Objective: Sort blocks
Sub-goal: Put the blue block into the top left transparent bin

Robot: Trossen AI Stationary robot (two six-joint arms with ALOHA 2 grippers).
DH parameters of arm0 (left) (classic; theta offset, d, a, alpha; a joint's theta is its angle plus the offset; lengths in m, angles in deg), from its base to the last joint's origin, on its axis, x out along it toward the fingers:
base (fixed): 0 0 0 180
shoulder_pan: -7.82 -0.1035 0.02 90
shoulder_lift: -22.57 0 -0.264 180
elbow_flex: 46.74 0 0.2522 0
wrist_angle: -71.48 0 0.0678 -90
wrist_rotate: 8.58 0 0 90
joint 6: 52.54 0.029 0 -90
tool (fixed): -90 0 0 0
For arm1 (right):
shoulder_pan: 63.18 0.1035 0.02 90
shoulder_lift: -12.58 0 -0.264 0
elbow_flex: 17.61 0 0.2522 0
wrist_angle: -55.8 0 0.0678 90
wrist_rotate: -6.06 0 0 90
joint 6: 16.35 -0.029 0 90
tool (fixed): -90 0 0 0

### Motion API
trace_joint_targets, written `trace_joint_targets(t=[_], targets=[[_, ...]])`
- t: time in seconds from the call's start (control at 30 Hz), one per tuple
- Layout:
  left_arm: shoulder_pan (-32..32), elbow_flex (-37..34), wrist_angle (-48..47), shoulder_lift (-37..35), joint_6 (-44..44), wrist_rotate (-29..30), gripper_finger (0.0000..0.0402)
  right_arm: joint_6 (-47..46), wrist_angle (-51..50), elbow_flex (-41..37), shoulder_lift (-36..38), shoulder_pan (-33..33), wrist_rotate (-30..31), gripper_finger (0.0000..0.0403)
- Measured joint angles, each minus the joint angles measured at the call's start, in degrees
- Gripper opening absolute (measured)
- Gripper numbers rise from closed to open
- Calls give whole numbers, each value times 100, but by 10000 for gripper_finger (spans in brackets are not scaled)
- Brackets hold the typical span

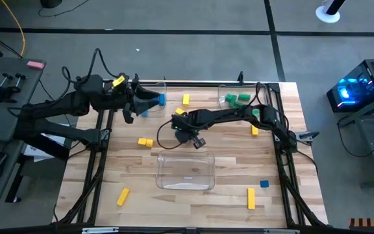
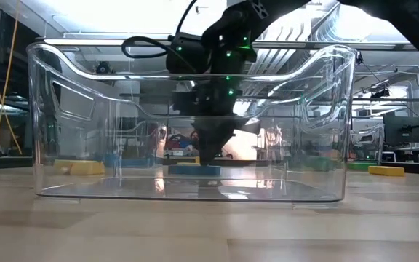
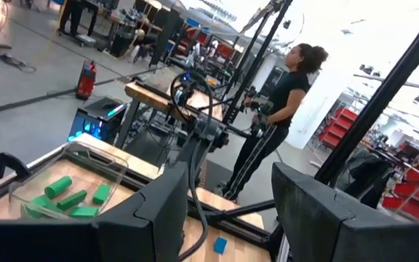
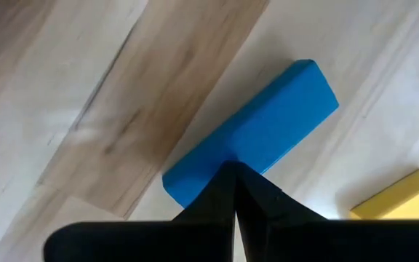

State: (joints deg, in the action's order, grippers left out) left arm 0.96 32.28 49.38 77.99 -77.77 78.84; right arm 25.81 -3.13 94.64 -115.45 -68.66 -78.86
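One blue bar [image 4: 257,131] lies flat on the worktop [image 1: 174,188] near its centre, under the right hand [image 4: 233,171], whose fingers are pressed together holding nothing, so it should open wide to straddle the bar squarely before closing, while the left hand [image 1: 149,103] waits part-open and empty at ten o'clock.
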Motion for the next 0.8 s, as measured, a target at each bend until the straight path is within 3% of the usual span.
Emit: trace_joint_targets(t=[0.17, 0.53, 0.67, 0.8], targets=[[104, 0, -48, 99, 160, -10, 186, -252, -450, 435, -58, 0, -12, 0], [90, 0, -313, 109, 905, -6, 186, -1106, -2207, 2364, 141, -449, -207, 0], [90, -2, -1154, 142, 1160, -5, 186, -1407, -2713, 2323, 700, -808, -180, 0], [90, -2, -1720, 256, 1519, -1, 186, -1973, -3050, 1769, 1610, -1136, -58, 0]])
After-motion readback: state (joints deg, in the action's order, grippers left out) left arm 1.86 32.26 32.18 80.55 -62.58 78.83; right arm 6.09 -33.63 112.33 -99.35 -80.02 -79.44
